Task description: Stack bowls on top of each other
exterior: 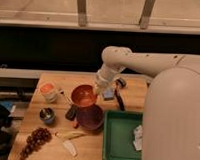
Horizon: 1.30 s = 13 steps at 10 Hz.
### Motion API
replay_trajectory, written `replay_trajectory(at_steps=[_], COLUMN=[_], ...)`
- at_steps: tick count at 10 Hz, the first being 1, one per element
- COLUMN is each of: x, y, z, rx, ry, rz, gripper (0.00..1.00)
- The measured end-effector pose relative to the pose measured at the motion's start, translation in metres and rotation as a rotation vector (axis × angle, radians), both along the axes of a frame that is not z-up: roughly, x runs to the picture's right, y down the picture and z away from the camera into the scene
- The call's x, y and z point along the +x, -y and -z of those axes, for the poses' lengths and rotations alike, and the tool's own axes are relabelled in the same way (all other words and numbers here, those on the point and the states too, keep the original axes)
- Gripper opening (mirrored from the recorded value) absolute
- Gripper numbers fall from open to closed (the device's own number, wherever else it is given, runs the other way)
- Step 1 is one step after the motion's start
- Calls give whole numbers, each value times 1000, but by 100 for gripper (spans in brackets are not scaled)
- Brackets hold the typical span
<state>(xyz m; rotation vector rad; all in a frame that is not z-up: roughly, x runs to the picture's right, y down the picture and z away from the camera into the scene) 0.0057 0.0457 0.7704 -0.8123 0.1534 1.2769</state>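
We record the orange-red bowl (84,95), tilted, just above and overlapping the rim of the purple bowl (90,117) on the wooden table (45,149). The gripper (96,92) pinches the orange-red bowl's right rim. Green tray (120,139) lies right; grapes (33,140) lie left.

the gripper (96,91) at the end of the white arm (125,59) sits at the right rim of the orange-red bowl (84,95), which is tilted and overlaps the back edge of the purple bowl (91,117) on the wooden counter (45,142). to the left stand a small blue-rimmed cup (47,114) and an orange-lidded cup (48,91), with grapes (34,140) at the front left. a green tray (122,137) lies just right of the purple bowl.
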Motion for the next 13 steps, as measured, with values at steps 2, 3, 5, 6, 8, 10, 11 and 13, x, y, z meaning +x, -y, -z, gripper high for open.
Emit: replay_trajectory(at_steps=[2, 3, 5, 6, 8, 10, 11, 13], x=[-1, 0, 3, 5, 10, 18, 22, 24], y=[-4, -12, -40, -58, -81, -92, -95, -96], z=[-1, -3, -13, -15, -19, -20, -18, -17], rx=[-11, -25, -58, -83, -126, -149, -155, -157], ry=[3, 6, 20, 25, 20, 6, 1, -2], rz=[-7, -17, -54, -80, -108, -135, -149, -153], gripper=[0, 0, 0, 0, 13, 31, 43, 62])
